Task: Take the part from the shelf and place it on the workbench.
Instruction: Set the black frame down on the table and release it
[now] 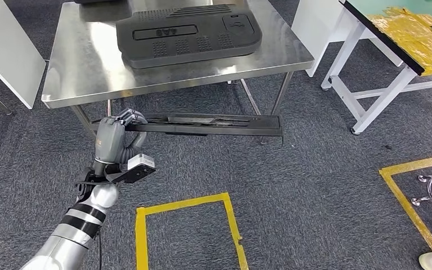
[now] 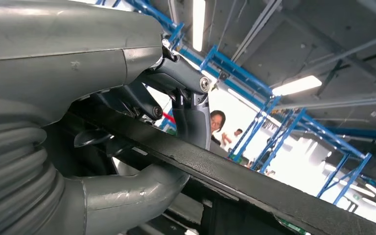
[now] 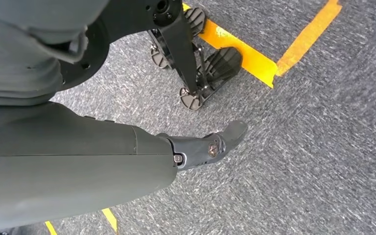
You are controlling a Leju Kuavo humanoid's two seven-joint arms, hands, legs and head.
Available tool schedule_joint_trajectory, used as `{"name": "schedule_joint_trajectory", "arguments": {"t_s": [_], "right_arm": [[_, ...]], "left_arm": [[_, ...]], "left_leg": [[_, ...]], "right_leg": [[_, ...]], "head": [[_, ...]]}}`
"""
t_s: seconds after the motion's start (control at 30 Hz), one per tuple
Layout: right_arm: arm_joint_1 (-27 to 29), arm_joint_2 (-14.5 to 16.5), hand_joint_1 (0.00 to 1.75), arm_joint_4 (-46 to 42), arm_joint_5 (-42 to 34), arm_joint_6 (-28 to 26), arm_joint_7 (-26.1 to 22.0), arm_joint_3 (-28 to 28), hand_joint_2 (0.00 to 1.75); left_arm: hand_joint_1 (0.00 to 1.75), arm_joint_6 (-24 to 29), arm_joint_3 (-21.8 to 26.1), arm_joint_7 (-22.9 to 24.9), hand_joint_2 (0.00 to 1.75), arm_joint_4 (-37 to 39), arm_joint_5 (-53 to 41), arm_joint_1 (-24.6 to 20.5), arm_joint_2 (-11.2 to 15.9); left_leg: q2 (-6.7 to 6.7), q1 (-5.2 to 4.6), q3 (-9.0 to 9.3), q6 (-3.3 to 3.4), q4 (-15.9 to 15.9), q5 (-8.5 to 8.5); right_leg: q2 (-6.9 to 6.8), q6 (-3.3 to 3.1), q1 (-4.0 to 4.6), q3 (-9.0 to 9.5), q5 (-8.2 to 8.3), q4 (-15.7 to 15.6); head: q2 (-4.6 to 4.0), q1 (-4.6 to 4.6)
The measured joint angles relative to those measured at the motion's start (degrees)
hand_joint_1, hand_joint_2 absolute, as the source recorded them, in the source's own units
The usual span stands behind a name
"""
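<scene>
Gripping one end of a long, flat black part [image 1: 202, 124], the left hand [image 1: 115, 135] holds it roughly level in the air, in front of and below the near edge of the steel table [image 1: 90, 73], above the grey carpet floor [image 1: 315, 185]. The part stretches away from the hand toward the right, its far end free and touching nothing. In the left wrist view the dark fingers [image 2: 186, 103] curl over the top of the part [image 2: 235, 176] while the thick grey thumb [image 2: 127, 196] presses from underneath, so the grasp is firm on both faces. On the table lies a large dark grey moulded panel [image 1: 188, 34] with ribbed and perforated areas, set toward the middle of the near edge. A yellow tape rectangle [image 1: 185, 225] marks the floor close to the robot, and a white-framed bench [image 1: 388, 62] with a yellow-taped top stands to the right of the table. The right hand [image 3: 196, 147] hangs over the carpet with nothing in it, one dark finger [image 3: 227, 134] stretched out straight; how its other fingers lie cannot be told. A person [image 2: 218, 125] stands in the background of the left wrist view beneath blue beams.
</scene>
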Motion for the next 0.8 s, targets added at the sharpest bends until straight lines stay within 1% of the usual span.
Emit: {"name": "schedule_joint_trajectory", "arguments": {"t_s": [0.13,0.2,0.23,0.27,0.33,0.37,0.4,0.43,0.47,0.5,0.53,0.57,0.6,0.63,0.7,0.73,0.77,0.8], "right_arm": [[0.0,0.1,0.00,0.0,0.3,0.0,0.3,0.0,0.00],[0.0,0.2,0.00,0.0,0.4,0.0,0.3,0.0,0.00],[-0.1,0.2,0.00,0.0,0.4,0.0,0.3,0.0,0.00],[-0.2,0.2,0.00,0.0,0.4,-0.1,0.3,0.0,0.00],[-0.3,0.2,0.00,0.0,0.5,-0.1,0.4,0.0,0.00],[-0.3,0.2,0.00,0.0,0.6,-0.1,0.4,0.0,0.00],[-0.3,0.2,0.00,0.0,0.7,-0.1,0.5,0.0,0.00],[-0.3,0.2,0.00,0.0,0.8,-0.1,0.6,0.0,0.00],[-0.3,0.2,0.00,0.0,1.0,-0.1,0.7,0.0,0.00],[-0.4,0.2,0.00,0.0,1.2,-0.1,0.8,0.0,0.00],[-0.6,0.3,0.00,0.0,1.3,-0.1,0.8,0.0,0.00],[-0.7,0.4,0.00,0.0,1.5,-0.1,0.9,0.0,0.00],[-0.8,0.4,0.00,0.0,1.6,-0.1,0.9,0.0,0.00],[-0.9,0.5,0.00,0.0,1.7,-0.1,1.0,0.0,0.00],[-1.0,0.5,0.00,-0.1,1.8,-0.1,1.0,0.1,0.00],[-1.0,0.5,0.00,-0.1,1.9,-0.1,1.0,0.1,0.00],[-1.0,0.5,0.00,-0.1,1.9,-0.1,1.0,0.1,0.00],[-1.1,0.5,0.00,-0.1,2.0,-0.1,1.0,0.1,0.00]], "left_arm": [[1.75,0.0,-0.7,0.9,1.75,0.0,0.0,-1.9,0.0],[1.75,0.0,-1.0,1.0,1.75,-0.2,0.0,-2.5,0.0],[1.75,0.0,-1.1,1.1,1.75,-0.3,0.0,-2.7,0.0],[1.75,0.0,-1.3,1.1,1.75,-0.3,0.0,-3.0,0.0],[1.75,0.0,-1.4,1.4,1.75,-0.4,0.1,-3.3,0.0],[1.75,0.0,-1.5,1.6,1.75,-0.3,0.1,-3.4,0.0],[1.75,0.0,-1.6,1.9,1.75,-0.3,0.1,-3.4,0.1],[1.75,0.0,-1.8,2.2,1.75,-0.2,0.1,-3.6,0.1],[1.75,0.0,-2.0,2.5,1.75,-0.1,0.1,-4.0,0.1],[1.75,0.0,-2.1,3.0,1.75,0.0,0.1,-4.5,0.1],[1.75,0.0,-2.3,3.4,1.75,0.2,0.1,-5.2,0.1],[1.75,0.0,-2.4,3.9,1.75,0.4,0.0,-6.0,0.1],[1.75,-0.1,-2.6,4.3,1.75,0.5,0.0,-6.9,0.1],[1.75,-0.1,-2.7,4.6,1.75,0.8,-0.1,-7.6,0.2],[1.75,-0.2,-3.0,5.0,1.75,1.1,-0.1,-8.7,0.3],[1.75,-0.3,-3.1,5.2,1.75,1.3,-0.1,-9.1,0.3],[1.75,-0.4,-3.2,5.4,1.75,1.5,-0.1,-9.4,0.4],[1.75,-0.4,-3.3,5.5,1.75,1.7,-0.1,-9.7,0.4]], "left_leg": [[0.03,-0.43,-0.04,0.73,0.0,0.00],[0.20,-0.10,0.28,1.22,-0.6,0.28],[0.32,0.13,0.48,1.47,-0.9,0.42],[0.46,0.34,0.66,1.67,-1.2,0.52],[0.65,0.38,0.73,1.82,-1.3,0.47],[0.72,0.41,0.74,1.79,-1.3,0.41],[0.76,0.48,0.79,1.70,-1.3,0.32],[0.76,0.60,0.87,1.53,-1.3,0.23],[0.75,0.79,1.03,1.25,-1.2,0.08],[0.73,0.88,1.19,0.87,-1.2,-0.09],[0.69,0.86,1.30,0.39,-1.2,-0.30],[0.67,0.76,1.37,-0.09,-1.2,-0.47],[0.66,0.62,1.41,-0.50,-1.2,-0.59],[0.67,0.57,1.52,-0.85,-1.4,-0.70],[0.78,0.83,1.65,-1.40,-1.2,-1.10],[0.82,0.95,1.20,-1.57,-0.1,-1.81],[0.81,1.02,0.01,-1.66,2.4,-3.00],[0.79,1.00,-1.94,-1.64,6.1,-4.57]], "right_leg": [[0.02,1.08,-0.41,0.00,0.15,-0.2],[-0.13,1.41,-0.40,-0.48,-0.14,0.3],[-0.36,1.38,-0.35,-1.33,-0.85,1.8],[-0.63,1.22,-0.34,-2.84,-2.02,4.6],[-1.04,0.83,-0.42,-7.02,-4.81,12.6],[-1.12,0.88,-0.50,-8.74,-5.58,15.6],[-1.18,1.16,-0.58,-9.49,-5.53,16.7],[-1.26,1.62,-0.67,-9.05,-4.64,15.5],[-1.44,2.18,-0.79,-7.39,-3.06,12.0],[-1.79,2.67,-0.90,-5.29,-1.50,7.7],[-1.92,2.78,-0.80,-3.36,-0.34,4.0],[-1.98,2.54,-0.69,-2.06,0.28,1.6],[-1.95,2.07,-0.50,-1.57,0.30,0.7],[-1.70,1.44,-0.27,-1.45,0.16,0.8],[-1.54,0.37,-0.47,-1.14,-0.10,0.8],[-1.46,-0.18,-0.55,-0.83,-0.29,0.8],[-1.38,-0.73,-0.59,-0.45,-0.52,0.8],[-1.33,-1.22,-0.42,-0.08,-0.81,0.8]], "head": [[0.00,-0.03],[0.00,0.00],[0.00,0.09],[0.00,0.22],[0.00,0.39],[0.00,0.42],[0.00,0.40],[0.00,0.41],[0.00,0.42],[0.00,0.48],[0.00,0.60],[0.00,0.59],[0.00,0.57],[0.00,0.49],[0.00,0.30],[0.00,0.26],[0.00,0.22],[0.00,0.21]]}}
